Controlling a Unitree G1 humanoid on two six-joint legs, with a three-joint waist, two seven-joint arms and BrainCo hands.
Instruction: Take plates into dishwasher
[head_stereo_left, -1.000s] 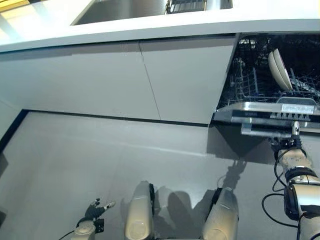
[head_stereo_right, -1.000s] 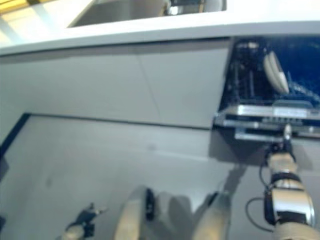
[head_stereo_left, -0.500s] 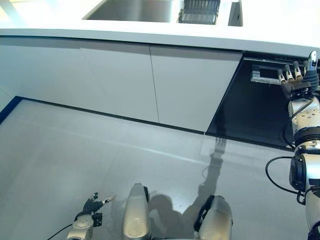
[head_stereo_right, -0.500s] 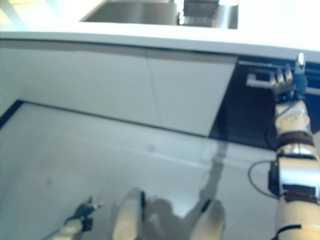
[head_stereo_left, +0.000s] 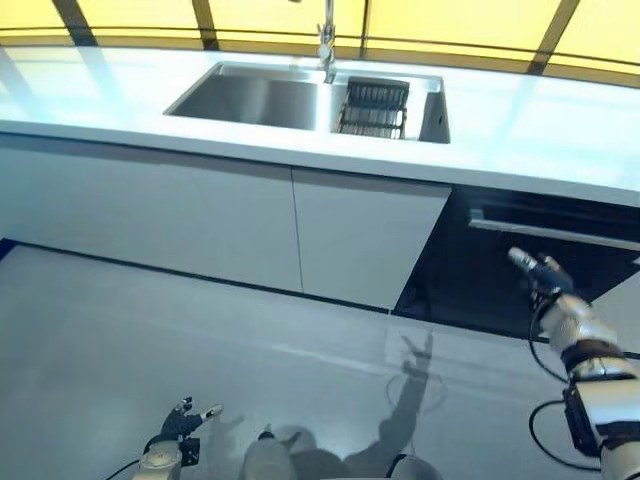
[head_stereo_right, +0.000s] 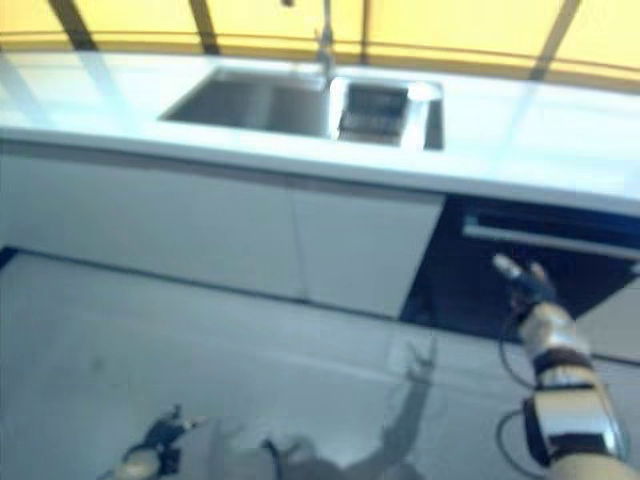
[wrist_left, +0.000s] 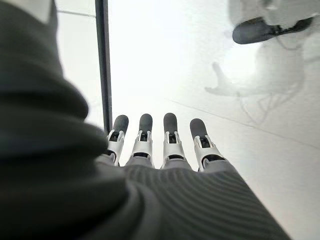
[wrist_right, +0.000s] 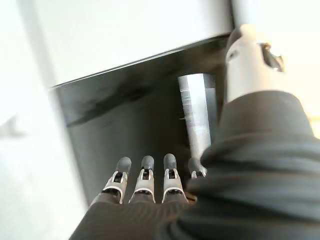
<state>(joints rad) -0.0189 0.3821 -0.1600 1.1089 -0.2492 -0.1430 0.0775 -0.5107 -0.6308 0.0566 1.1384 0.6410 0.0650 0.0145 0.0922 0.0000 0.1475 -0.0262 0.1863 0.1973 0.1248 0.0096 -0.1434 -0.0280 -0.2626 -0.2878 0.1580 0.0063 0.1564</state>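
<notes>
The dishwasher (head_stereo_left: 500, 285) is the black front under the white counter at the right. Its door is closed, with a silver handle bar (head_stereo_left: 555, 232) along the top. No plates show in any view. My right hand (head_stereo_left: 552, 292) is open, fingers straight, just in front of the door and a little below the handle. It holds nothing. In the right wrist view its fingers (wrist_right: 145, 176) point at the black door (wrist_right: 120, 120) and the handle (wrist_right: 196, 115). My left hand (head_stereo_left: 182, 424) hangs open and empty low over the floor, fingers (wrist_left: 170, 135) straight.
A steel sink (head_stereo_left: 255, 98) with a dark rack (head_stereo_left: 373, 105) and a tap (head_stereo_left: 326, 40) is set in the counter (head_stereo_left: 530, 130). White cabinet doors (head_stereo_left: 200, 220) run left of the dishwasher. Grey floor (head_stereo_left: 150, 340) lies in front.
The dishwasher door was down with plates showing in the rack; my right hand swung it up and it is now closed. The hand has come off the handle. The camera has tilted up.
</notes>
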